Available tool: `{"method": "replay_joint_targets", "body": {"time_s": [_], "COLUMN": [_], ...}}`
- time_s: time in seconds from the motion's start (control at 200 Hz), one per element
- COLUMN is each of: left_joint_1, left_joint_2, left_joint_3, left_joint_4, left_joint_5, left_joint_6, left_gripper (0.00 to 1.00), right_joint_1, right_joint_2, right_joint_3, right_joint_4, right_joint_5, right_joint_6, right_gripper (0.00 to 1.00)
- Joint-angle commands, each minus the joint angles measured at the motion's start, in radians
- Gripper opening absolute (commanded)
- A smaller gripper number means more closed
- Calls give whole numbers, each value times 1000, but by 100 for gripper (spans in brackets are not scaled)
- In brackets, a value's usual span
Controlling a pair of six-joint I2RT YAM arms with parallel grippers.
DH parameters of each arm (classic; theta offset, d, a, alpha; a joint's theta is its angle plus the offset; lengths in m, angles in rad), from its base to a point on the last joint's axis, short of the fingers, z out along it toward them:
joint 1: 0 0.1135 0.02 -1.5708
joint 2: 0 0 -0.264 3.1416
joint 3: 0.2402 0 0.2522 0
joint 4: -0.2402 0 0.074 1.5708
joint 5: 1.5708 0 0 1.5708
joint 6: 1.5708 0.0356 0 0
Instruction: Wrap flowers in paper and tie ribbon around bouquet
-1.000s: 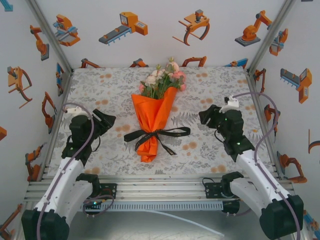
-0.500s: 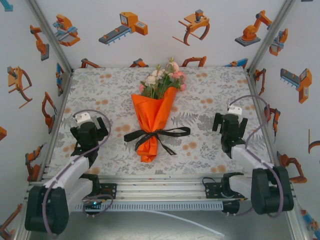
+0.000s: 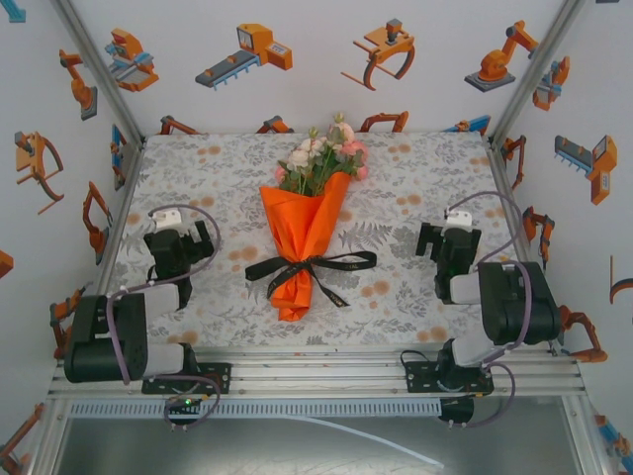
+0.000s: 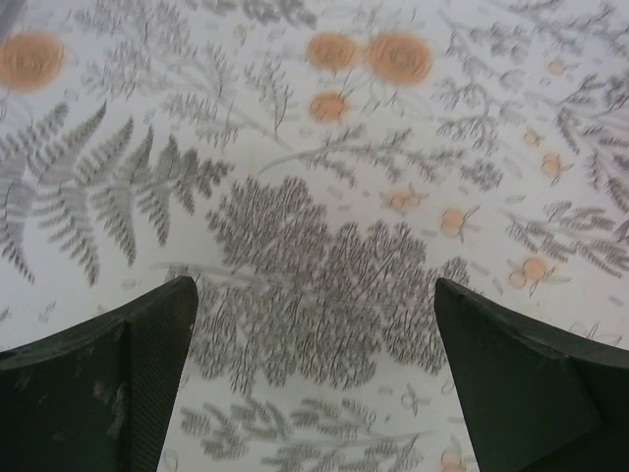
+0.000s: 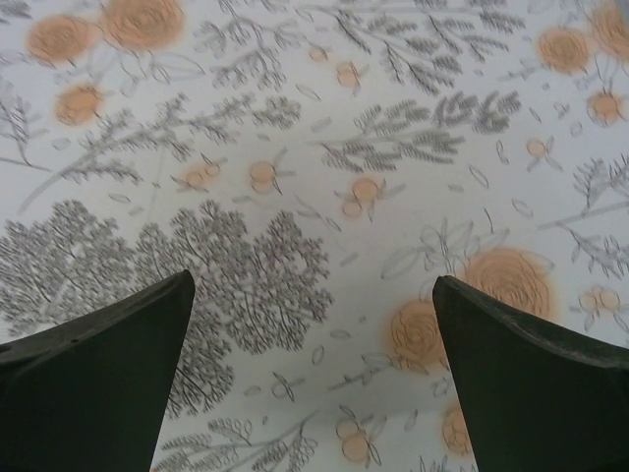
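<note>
Surface (image 3: pixel 415 178): a cloth with grey fern print and orange blossoms covers it wall to wall. Aluminium rail (image 3: pixel 316 371) runs along the near edge, with both arm bases bolted to it.

Room: white walls (image 3: pixel 326 89) on the left, right and far sides, dotted with orange cartoon robot arms (image 3: pixel 247 49). Bare aluminium posts (image 3: pixel 99 59) slant up at the far corners.

Bouquet (image 3: pixel 302 233) lies flat mid-surface, wide rim far, pointed tip near. Orange paper (image 3: pixel 297 213) is rolled into a cone. Flowers (image 3: pixel 321 158), pink, white and peach with green leaves, stick out past the far rim. Black ribbon (image 3: pixel 312 265) is tied in a bow round the narrow near part of the cone, tails spread left and right on the cloth.

Left tool (image 3: pixel 178 236): released, jaws wide, low over the cloth at the left side, well apart from the bouquet. In the left wrist view, the dark fingers (image 4: pixel 118 374) have only printed cloth between them.

Right tool (image 3: pixel 448 237): released as well, jaws wide, low at the right side, well apart from the bouquet. The right wrist view gives the same picture, fingers (image 5: pixel 531 364) over bare print.

Both arms are folded back toward the near rail, with grey-purple cables (image 3: pixel 514 247) looping over them.
</note>
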Motion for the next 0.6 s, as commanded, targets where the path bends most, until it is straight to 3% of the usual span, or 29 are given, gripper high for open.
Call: {"method": "replay_joint_targets", "body": {"time_s": [0.0,0.04,0.115,0.596], "left_joint_1": [9,3,6,-5], "left_joint_2": [152,187,147,159], "left_joint_3": [8,24,100,110], "left_joint_4": [220,242,19,31], "left_joint_5": [63,84,66,42], "left_joint_6": [42,59,48,56], "left_gripper": [97,97,97,97], "right_joint_1": [-23,-23,-22,-22], "right_joint_2": [0,-1,0,0], "right_joint_3": [46,48,46,46], "right_joint_4": [0,-2,-2,-2], "right_joint_5": [-53,-46,-24,-19], "right_joint_6": [3,9,12,15], "right_gripper": [99,99,99,99]}}
